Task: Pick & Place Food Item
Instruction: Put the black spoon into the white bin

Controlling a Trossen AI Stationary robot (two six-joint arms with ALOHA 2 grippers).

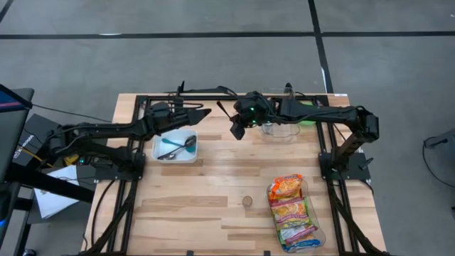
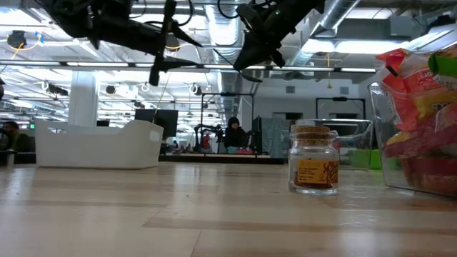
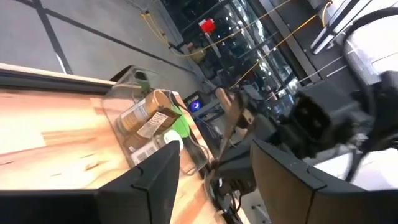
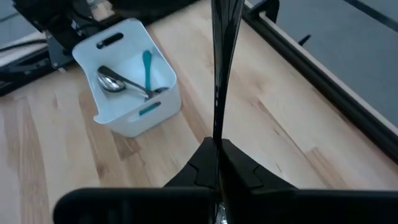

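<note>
A robotics lab or industrial test hall — beyond the right gripper (image 2: 246, 61) run exposed ceiling ducts (image 2: 343, 18) and strip lights, with more arm rigs and a seated person (image 2: 233, 134) among monitors. Below the grippers sits a wooden workbench (image 1: 213, 206) on a black frame, on grey concrete floor (image 1: 213, 64) marked with dark lines.

Counter (image 1: 213, 203): pale wood planks, smooth, satin finish. White bin (image 4: 134, 121): matt plastic, holding a glossy metal spoon (image 4: 115, 83) and a teal plastic utensil (image 4: 146, 65). Small jar (image 2: 314, 166): clear glass, cork lid, paper label. Clear container (image 1: 313, 231): glossy plastic, with shiny snack packets (image 1: 288, 203) inside.
</note>
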